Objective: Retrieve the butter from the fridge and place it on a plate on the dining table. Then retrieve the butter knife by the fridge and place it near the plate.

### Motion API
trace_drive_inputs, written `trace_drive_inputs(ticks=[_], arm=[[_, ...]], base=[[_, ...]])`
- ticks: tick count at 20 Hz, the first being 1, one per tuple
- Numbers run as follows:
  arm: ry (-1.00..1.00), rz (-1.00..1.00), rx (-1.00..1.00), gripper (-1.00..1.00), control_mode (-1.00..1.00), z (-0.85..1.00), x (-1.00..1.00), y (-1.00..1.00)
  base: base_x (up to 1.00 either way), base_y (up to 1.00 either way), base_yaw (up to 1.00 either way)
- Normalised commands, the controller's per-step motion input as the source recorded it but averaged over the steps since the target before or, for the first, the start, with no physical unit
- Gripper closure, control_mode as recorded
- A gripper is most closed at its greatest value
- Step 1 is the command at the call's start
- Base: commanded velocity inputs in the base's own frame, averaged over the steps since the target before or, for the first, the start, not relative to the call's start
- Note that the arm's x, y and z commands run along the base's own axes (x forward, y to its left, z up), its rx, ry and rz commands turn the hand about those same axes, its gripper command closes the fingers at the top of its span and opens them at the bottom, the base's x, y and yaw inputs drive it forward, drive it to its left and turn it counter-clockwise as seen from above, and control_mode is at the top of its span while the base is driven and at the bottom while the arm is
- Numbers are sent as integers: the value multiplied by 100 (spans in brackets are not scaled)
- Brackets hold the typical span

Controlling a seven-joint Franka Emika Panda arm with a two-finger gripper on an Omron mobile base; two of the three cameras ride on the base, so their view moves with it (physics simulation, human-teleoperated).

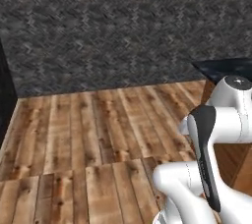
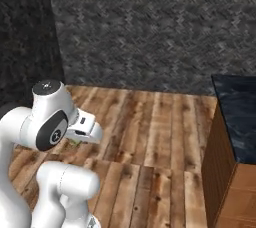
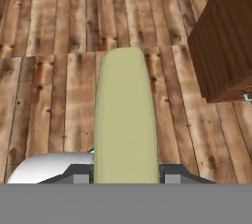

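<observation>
The pale-yellow butter (image 3: 124,115) runs up the middle of the hand view, and my gripper (image 3: 124,176) is shut on its near end, one dark fingertip on each side. It hangs over the wooden plank floor. A corner of the dining table (image 2: 239,117) stands at the right, with a black veined top on a wooden base. The same corner of the dining table (image 1: 226,68) shows behind my arm, and its wooden base (image 3: 221,46) is at the upper right of the hand view. The fridge, the plate and the butter knife are out of view.
A dark grey herringbone wall (image 1: 123,26) closes off the far side of the plank floor (image 1: 98,134). A black upright surface (image 1: 5,95) borders the floor at the far left. Open floor lies between the arm and the wall.
</observation>
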Motion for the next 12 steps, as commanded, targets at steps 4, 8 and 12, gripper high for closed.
trace_drive_inputs(ticks=[4, 8, 12], arm=[[0, 0, 0, 100, 100, 0, 0, 0], [0, 0, 0, 100, 100, 0, 0, 0], [0, 0, 0, 100, 100, 0, 0, 0]], base=[[100, 42, -53], [100, 59, -48], [100, 88, -57]])
